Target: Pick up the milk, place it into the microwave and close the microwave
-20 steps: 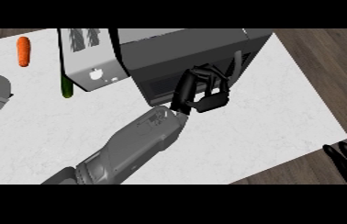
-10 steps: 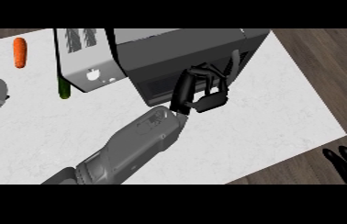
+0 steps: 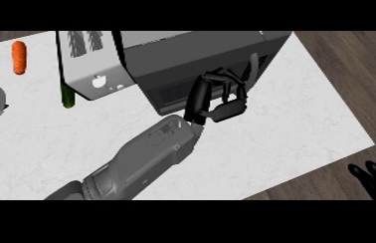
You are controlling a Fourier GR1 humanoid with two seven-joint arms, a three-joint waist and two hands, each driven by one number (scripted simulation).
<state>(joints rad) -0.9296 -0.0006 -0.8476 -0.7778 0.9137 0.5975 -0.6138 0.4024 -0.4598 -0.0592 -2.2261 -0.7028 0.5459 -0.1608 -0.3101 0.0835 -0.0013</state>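
The dark grey microwave stands at the back of the white counter, its door front facing me and looking shut or nearly so. My left hand reaches in from the lower left and rests against the door front, fingers bent loosely with nothing between them. The milk is nowhere in view. Only the fingertips of my right hand show, at the lower right edge beyond the counter.
A white toaster stands against the microwave's left side. An orange carrot lies at the far left, and a green cucumber lies at the toaster's left side. The wooden floor shows to the right.
My left hand has stayed about where it was against the microwave door. The right hand's fingertips have sunk a little lower at the edge.
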